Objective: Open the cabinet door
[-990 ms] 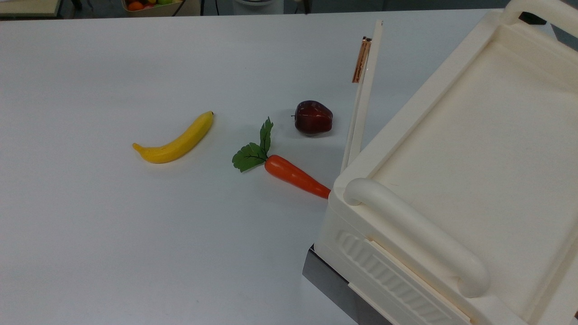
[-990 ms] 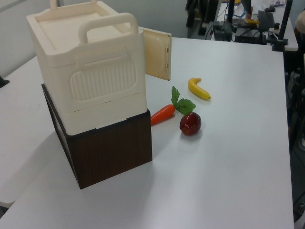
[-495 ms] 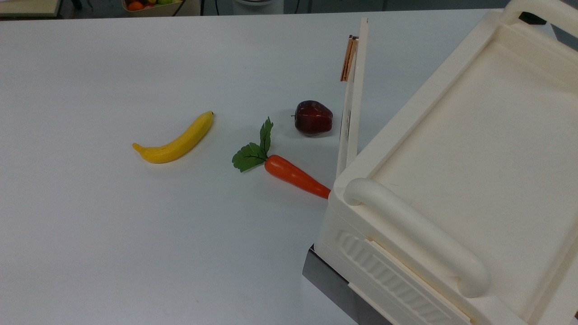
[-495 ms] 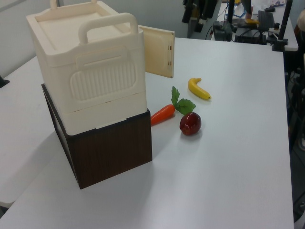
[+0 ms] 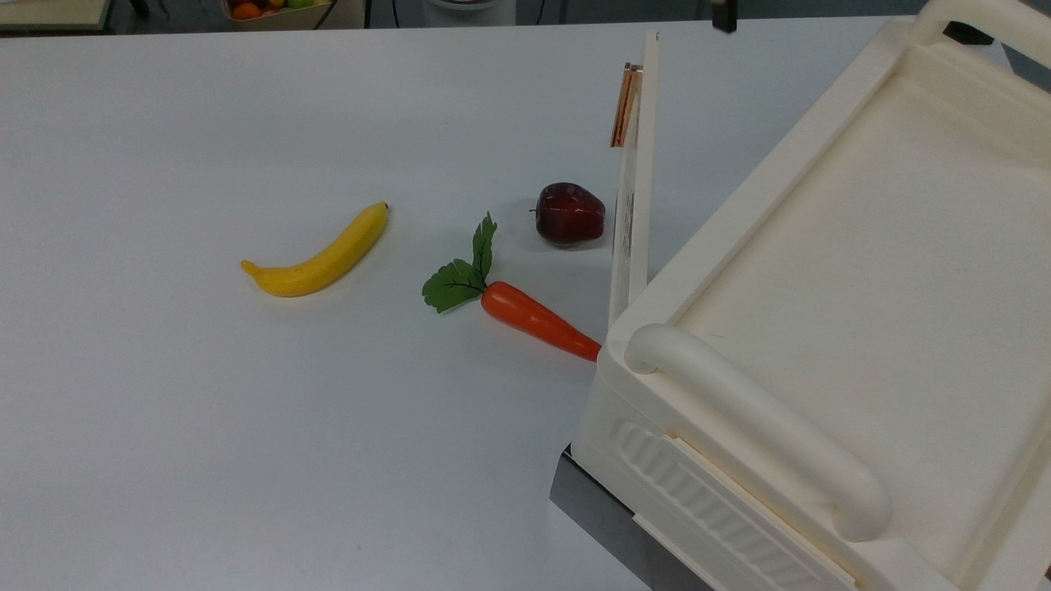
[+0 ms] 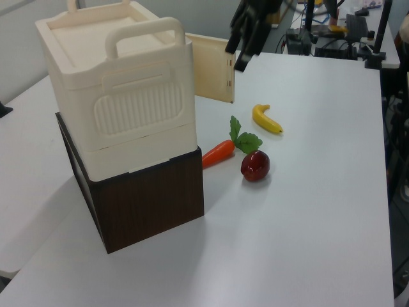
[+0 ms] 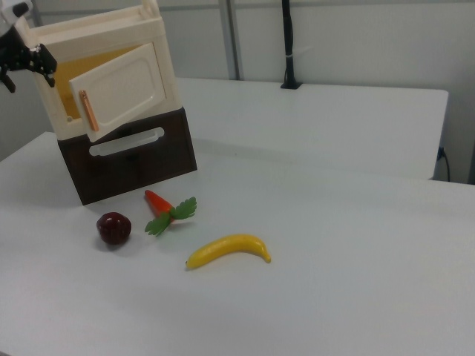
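The cabinet door (image 7: pixel 122 90) is seen swung well out from the cream cabinet (image 6: pixel 121 96), hinged at its edge toward the right view's right; the yellow interior (image 7: pixel 82 74) is exposed behind it. In the top view the door (image 5: pixel 634 172) is seen nearly edge-on, running toward 12 o'clock from the cabinet's corner. The copper-coloured bar handle (image 7: pixel 88 111) is at the door's free end, at 9 o'clock on the panel in the right view. The cabinet is stacked on a dark wood-grain box (image 6: pixel 147 204).

The gripper (image 6: pixel 246 35) is recorded in the left view just above the door's free edge (image 6: pixel 230 70), apart from it; whether contact is made cannot be told. Claw state: open.

On the white table (image 5: pixel 246 410), from the carrot (image 5: pixel 538 320) in the top view: the red apple (image 5: pixel 570 213) lies at 1 o'clock, the banana (image 5: pixel 320 254) at 9 o'clock. The carrot's tip lies just beside the cabinet's corner.
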Action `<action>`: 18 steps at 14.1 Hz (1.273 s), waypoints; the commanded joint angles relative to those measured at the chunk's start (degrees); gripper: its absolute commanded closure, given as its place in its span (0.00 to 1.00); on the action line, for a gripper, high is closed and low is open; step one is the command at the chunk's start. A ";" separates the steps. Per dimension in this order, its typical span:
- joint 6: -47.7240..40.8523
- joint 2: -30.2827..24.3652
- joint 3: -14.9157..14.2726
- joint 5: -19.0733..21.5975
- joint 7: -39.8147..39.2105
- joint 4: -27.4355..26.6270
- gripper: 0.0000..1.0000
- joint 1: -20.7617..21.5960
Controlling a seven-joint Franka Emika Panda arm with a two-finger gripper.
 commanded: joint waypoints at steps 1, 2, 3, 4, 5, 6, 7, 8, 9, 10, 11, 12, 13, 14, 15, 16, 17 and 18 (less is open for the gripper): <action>4.55 2.70 -0.40 -1.38 3.16 -1.36 0.00 0.35; 5.08 3.84 -0.49 -2.51 4.30 -1.36 0.00 0.09; 5.34 4.55 -0.49 -3.31 4.66 -1.36 0.00 -0.09; 5.34 5.51 -0.49 -4.01 4.75 -1.44 0.00 -0.17; 5.34 5.87 -0.58 -4.28 4.75 -1.53 0.00 -0.26; 5.34 5.96 -0.67 -4.28 4.75 -1.79 0.00 -0.44; 5.34 5.96 -0.93 -4.28 4.75 -2.32 0.00 -0.96; 5.26 5.96 -1.02 -4.28 4.75 -2.85 0.00 -1.92; 5.26 5.96 -1.02 -4.28 4.75 -3.11 0.00 -2.80; 5.08 5.96 -1.11 -4.28 4.66 -3.20 0.00 -4.29; 5.08 5.96 -1.19 -4.28 4.49 -3.20 0.00 -5.52; 5.08 5.96 -1.20 -4.28 4.23 -3.20 0.00 -6.93; 4.82 5.96 -1.20 -4.28 4.05 -3.20 0.00 -8.86; 4.56 5.96 -1.28 -4.28 3.87 -3.20 0.00 -10.09; 4.38 5.96 -1.37 -4.19 3.78 -3.20 0.00 -11.59; 4.29 5.96 -1.46 -4.19 3.78 -3.81 0.00 -13.34; 4.38 5.96 -1.72 -4.19 3.78 -4.69 0.00 -14.49; 4.29 5.96 -2.51 -4.11 3.78 -4.70 0.00 -15.72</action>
